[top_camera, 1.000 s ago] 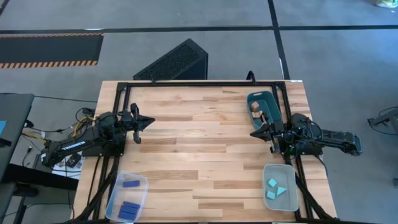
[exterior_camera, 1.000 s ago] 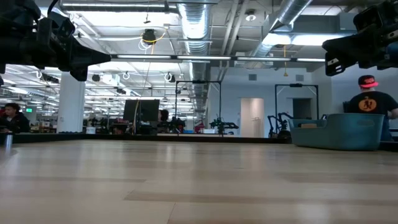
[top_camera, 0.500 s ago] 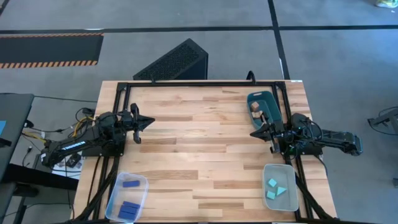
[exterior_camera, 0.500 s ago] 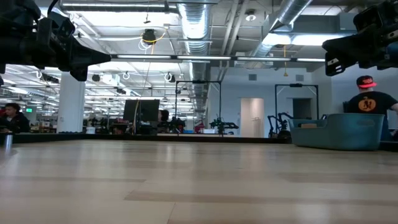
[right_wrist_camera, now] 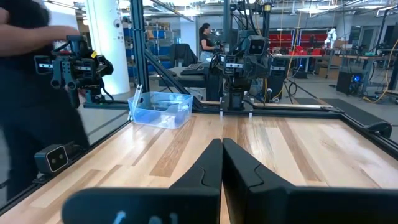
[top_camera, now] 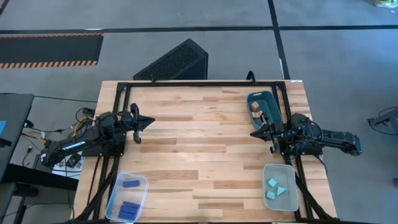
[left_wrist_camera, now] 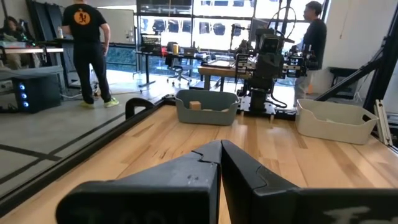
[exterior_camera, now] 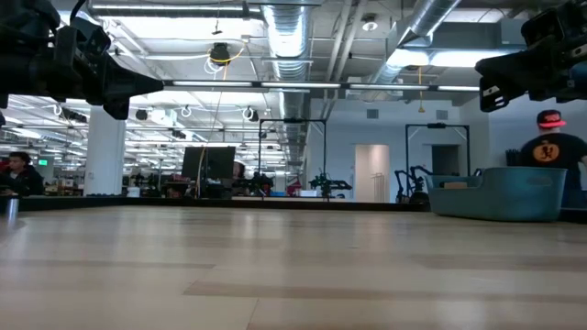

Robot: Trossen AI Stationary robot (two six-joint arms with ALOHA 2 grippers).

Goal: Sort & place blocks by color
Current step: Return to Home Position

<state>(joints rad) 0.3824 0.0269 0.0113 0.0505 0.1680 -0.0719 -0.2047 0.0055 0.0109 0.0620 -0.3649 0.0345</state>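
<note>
**A:** Both arms are homing. What makes that a clean finish?

**B:** The left end effector (top_camera: 149,122) hangs above the left edge of the bench (top_camera: 199,149), clenched on nothing, its two fingers pressed tip to tip in its wrist view. I'd fold that arm back with the tips raised, well apart from the left clear tray (top_camera: 115,193) at the near-left corner. The right end effector (top_camera: 255,132) is also clenched and empty, but it sits just beside the dark teal bin (top_camera: 272,102). There is another tray on its near side, so I'd draw it straight back between the two without swinging sideways.

**A:** And the count?

**B:** Nothing lies loose on the bench. The left clear tray holds the blue blocks (top_camera: 130,183); I make out three, one apart and two lying close together. The dark teal bin holds the wood pieces (top_camera: 255,106). Two or three show, and I cannot tell which. The right clear tray (top_camera: 292,186), at the near-right corner, holds three teal blocks (top_camera: 272,182).
</note>
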